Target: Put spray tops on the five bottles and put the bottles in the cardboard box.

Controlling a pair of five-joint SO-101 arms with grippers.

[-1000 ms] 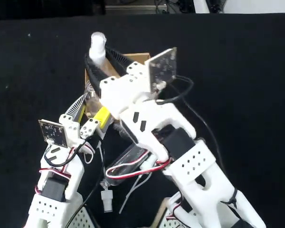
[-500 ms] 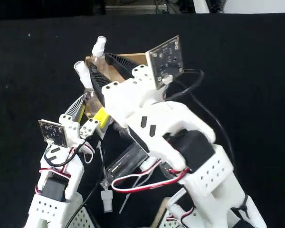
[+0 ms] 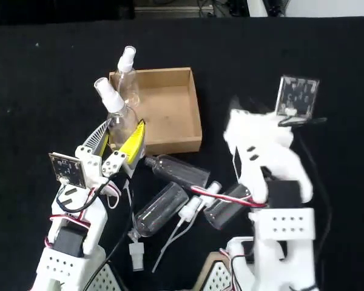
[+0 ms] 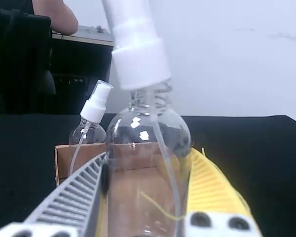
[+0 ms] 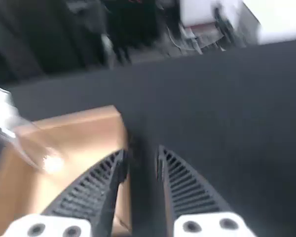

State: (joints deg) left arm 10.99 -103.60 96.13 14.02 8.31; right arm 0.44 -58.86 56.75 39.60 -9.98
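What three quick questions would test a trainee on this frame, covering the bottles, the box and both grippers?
1. True or false: the left gripper is shut on an upright clear plastic bottle with a white spray top.
2. How many clear bottles lie on their sides on the black table, outside the brown cardboard box? A) one B) three C) five
3. In a word, what does the right gripper hold?

Key: 1 true; 2 B; 3 nothing.
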